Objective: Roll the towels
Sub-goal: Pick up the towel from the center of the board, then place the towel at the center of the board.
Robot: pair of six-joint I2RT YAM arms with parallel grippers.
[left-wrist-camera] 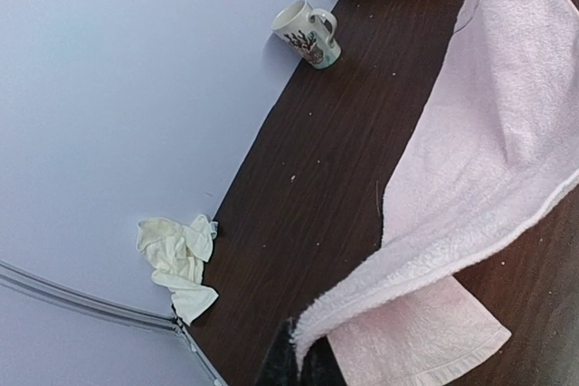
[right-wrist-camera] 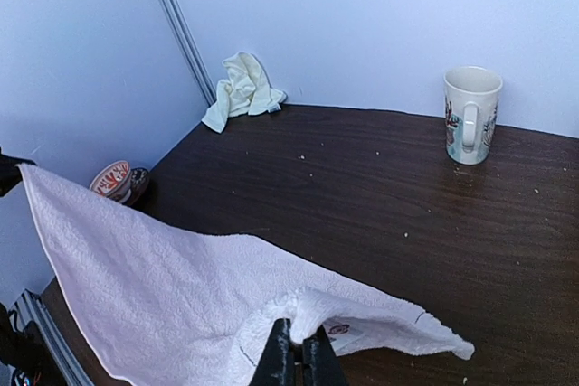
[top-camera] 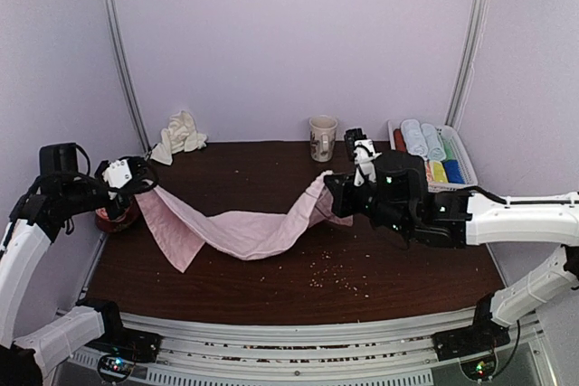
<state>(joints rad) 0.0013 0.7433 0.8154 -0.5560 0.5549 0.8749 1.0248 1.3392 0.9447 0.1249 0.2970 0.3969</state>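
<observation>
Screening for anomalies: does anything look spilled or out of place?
Pale crumbs are scattered over the front of the dark wooden table, like a spill. The cream-white cloth towel lies crumpled against the back wall, not laid flat.

Robot lab booth, not a home or shop.
- Bare lilac walls (top-camera: 298, 33) on three sides, with metal posts (top-camera: 122, 51) in the back corners.
- Dark wood desk (top-camera: 271, 164) fills the booth.
- Slotted metal rail (top-camera: 298, 336) along the near edge. Left arm (top-camera: 23, 250) and right arm (top-camera: 525, 221) are bolted there, with cables and small lights at the bases.
- Props few, set out as test pieces: mug (top-camera: 322, 137), basket (top-camera: 463, 153) of rolled towels, crumpled cream towel (top-camera: 179, 136) by the back wall.
- Pink towel (top-camera: 244, 228) strung between left hand (top-camera: 145, 183) and right hand (top-camera: 330, 185), both clamped on it.
</observation>
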